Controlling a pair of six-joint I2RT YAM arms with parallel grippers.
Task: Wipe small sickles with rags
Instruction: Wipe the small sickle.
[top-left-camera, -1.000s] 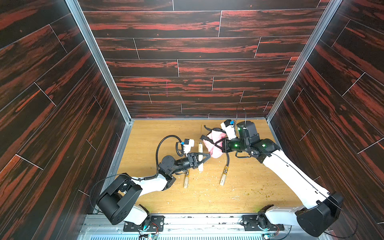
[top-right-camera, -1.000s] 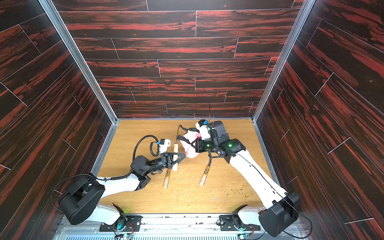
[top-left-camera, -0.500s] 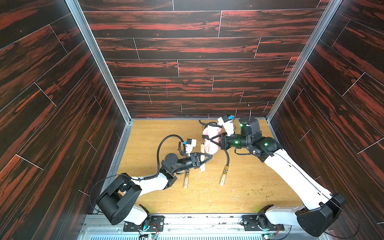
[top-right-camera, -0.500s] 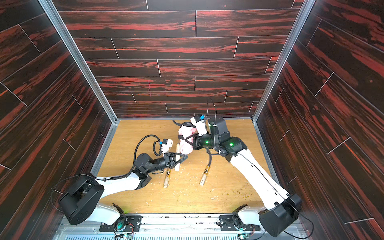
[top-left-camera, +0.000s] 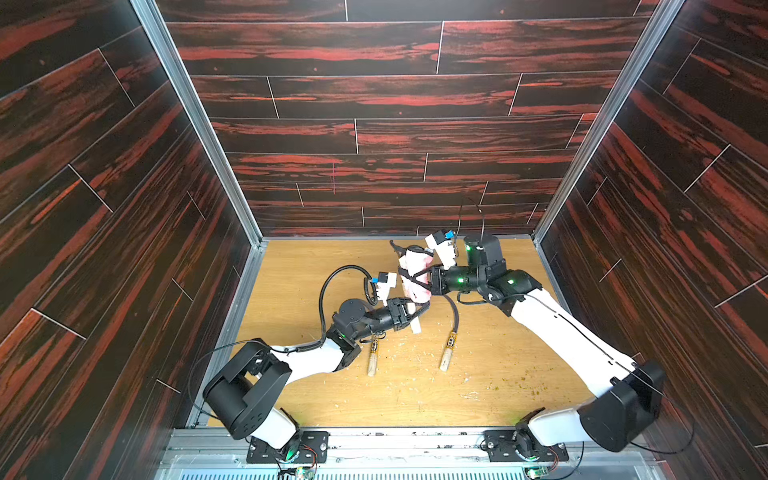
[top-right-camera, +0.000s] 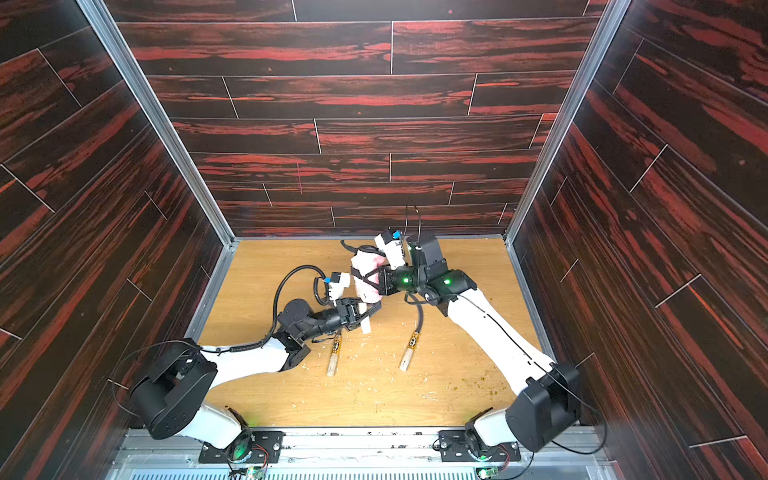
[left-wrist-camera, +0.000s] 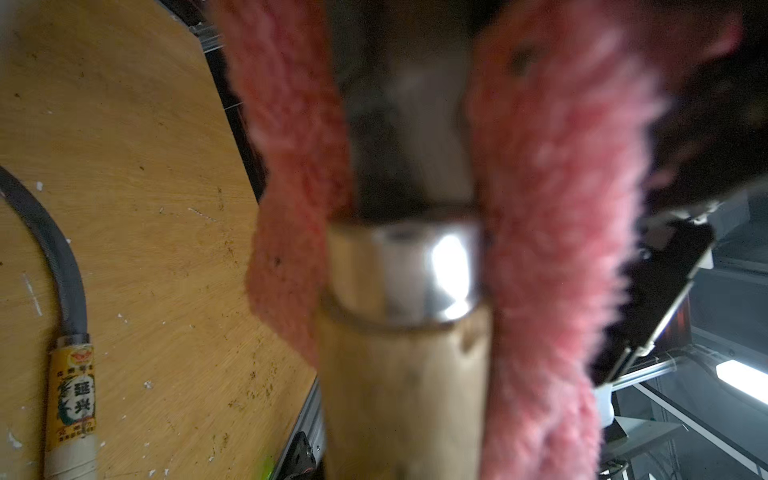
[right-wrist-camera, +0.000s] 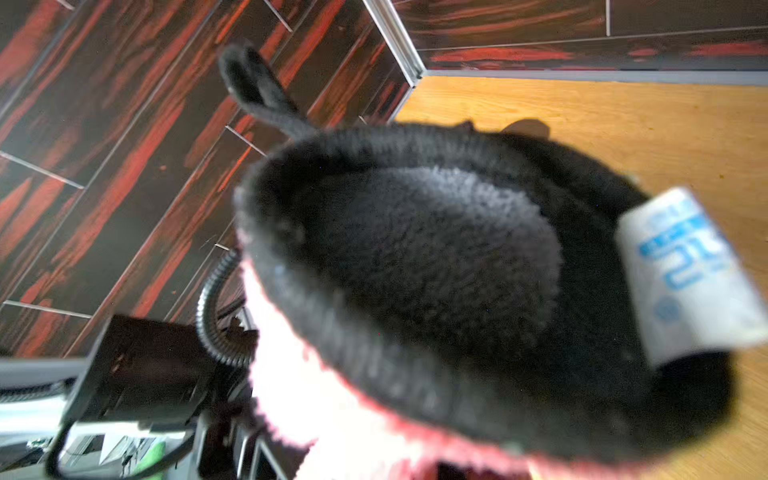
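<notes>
**Pink rag (top-left-camera: 412, 266) wrapped round the sickle in my left hand (top-left-camera: 406, 312)**

From my station I see the left hand clamped tight on the pale wooden handle of the held sickle (left-wrist-camera: 399, 395). The butt of the handle sticks out past the fingers, above the bench (top-left-camera: 316, 270). In the left wrist view the metal collar (left-wrist-camera: 409, 270) at the neck sits straight ahead of that hand. The dark blade runs on from it, blurred, with pink pile on both sides. So the rag lies just beyond the left hand's tips, touching the sickle at neck and blade.

My right hand (top-left-camera: 426, 281) is closed on the rag from the opposite side, bunching it at the middle. In both top views the cloth stands up from those fingers, clear of the bench. The right wrist view is mostly filled by the rag's shaded side, with its black edging, a white tag (right-wrist-camera: 685, 274) and the black loop (right-wrist-camera: 257, 83) poking out. I can't make out the blade from there.

Two more sickles lie flat on the bench, not held by either hand. The second sickle (top-left-camera: 372, 358) is partly under my left forearm. The third sickle (top-left-camera: 446, 353) lies near it toward the right arm, its blade curving back toward the rag. Both carry yellow label bands at the neck.
</notes>
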